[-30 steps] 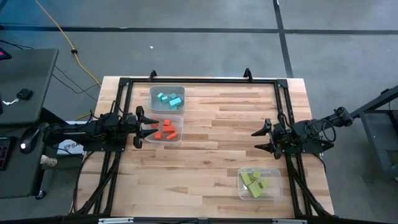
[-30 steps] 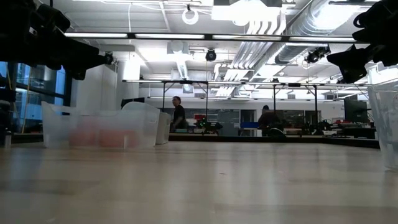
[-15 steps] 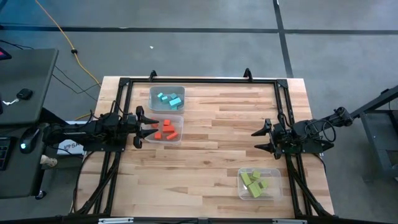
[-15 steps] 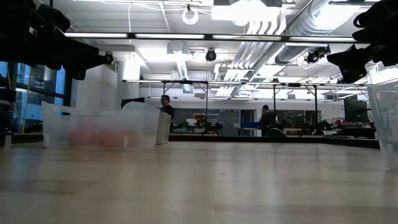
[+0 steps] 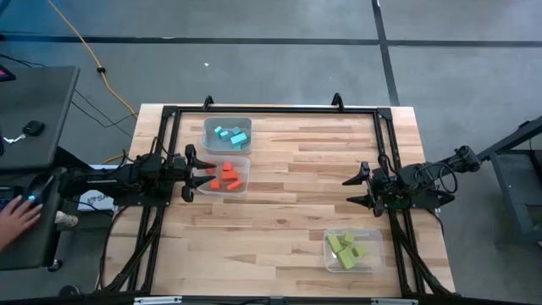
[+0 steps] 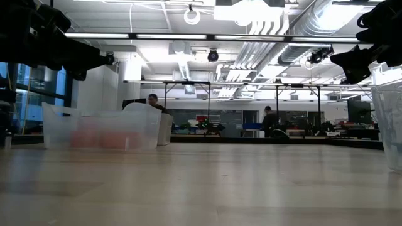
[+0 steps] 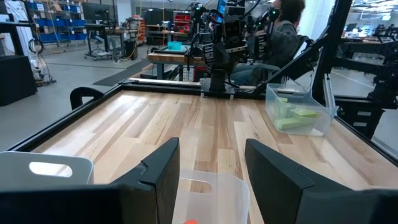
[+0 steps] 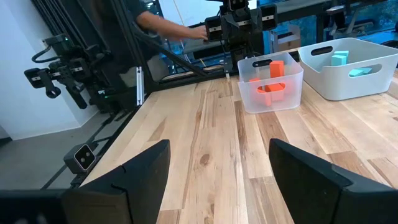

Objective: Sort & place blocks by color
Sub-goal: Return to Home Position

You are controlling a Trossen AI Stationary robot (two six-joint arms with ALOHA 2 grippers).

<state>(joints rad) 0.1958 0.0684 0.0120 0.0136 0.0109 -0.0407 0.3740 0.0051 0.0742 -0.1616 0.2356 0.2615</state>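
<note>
Now the left tool (image 5: 199,173) and right tool (image 5: 354,190) are hanging open and empty, because the blocks (image 5: 227,176) are lying sorted in their bins (image 5: 206,135).

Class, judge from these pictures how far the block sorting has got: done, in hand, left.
Done: the cyan blocks, orange blocks and green blocks sit apart by colour in bins; no block lies loose on the table. In hand: nothing; the left gripper and right gripper are open and empty, at the table's sides. Left: seemingly no sorting.
</note>
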